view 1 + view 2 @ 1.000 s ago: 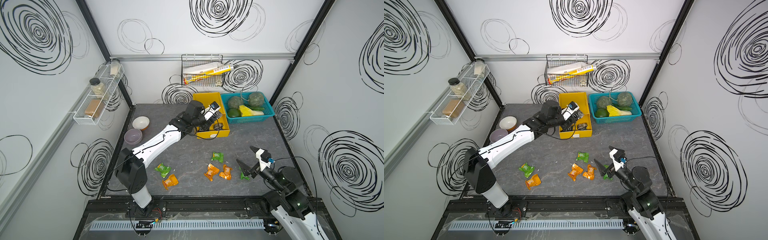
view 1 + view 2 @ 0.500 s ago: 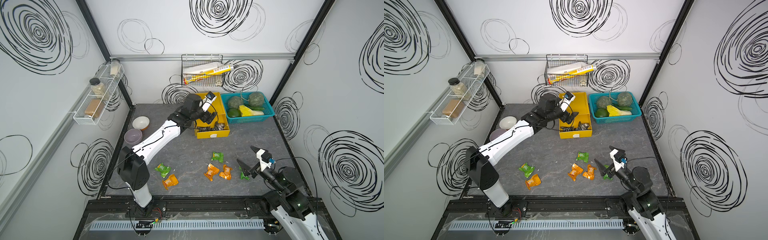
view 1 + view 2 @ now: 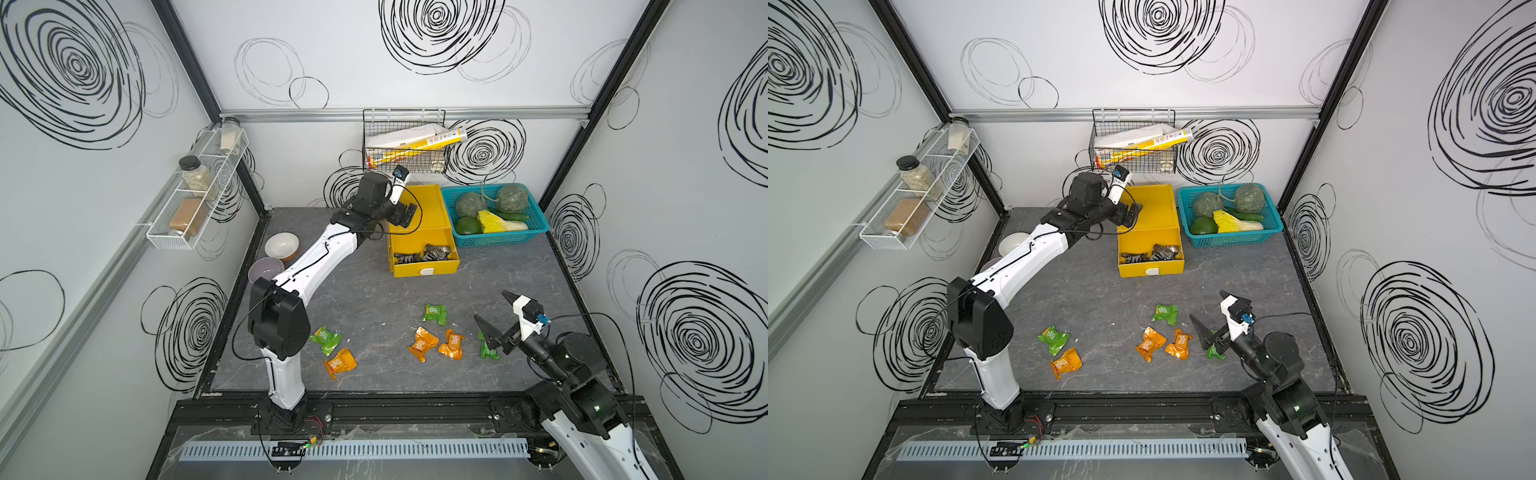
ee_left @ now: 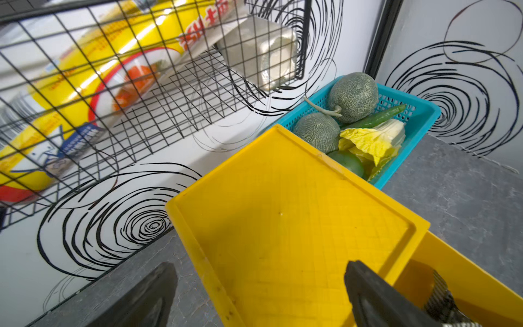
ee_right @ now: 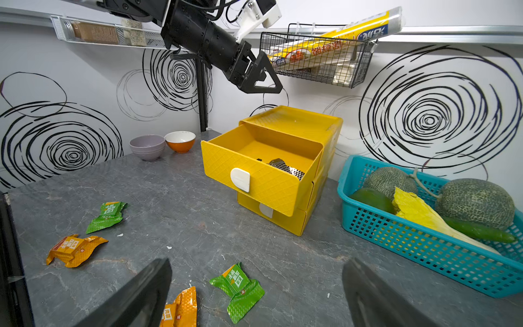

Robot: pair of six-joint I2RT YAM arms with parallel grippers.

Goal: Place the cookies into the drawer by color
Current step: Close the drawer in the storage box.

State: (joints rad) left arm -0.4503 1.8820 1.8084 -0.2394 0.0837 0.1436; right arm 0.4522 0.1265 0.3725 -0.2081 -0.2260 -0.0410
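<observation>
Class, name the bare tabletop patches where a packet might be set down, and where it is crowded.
Bare: between the bowls and the yellow drawers; in front of the teal basket. Crowded: packets beside the right gripper.

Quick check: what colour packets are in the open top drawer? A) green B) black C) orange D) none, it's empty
B: black packets lie in the pulled-out top drawer, while the green packets and orange packets lie on the table.

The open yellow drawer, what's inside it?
Black foil packets lie in the open drawer, near its front wall; exact count unclear. Its rear is hidden beneath the cabinet top.
</observation>
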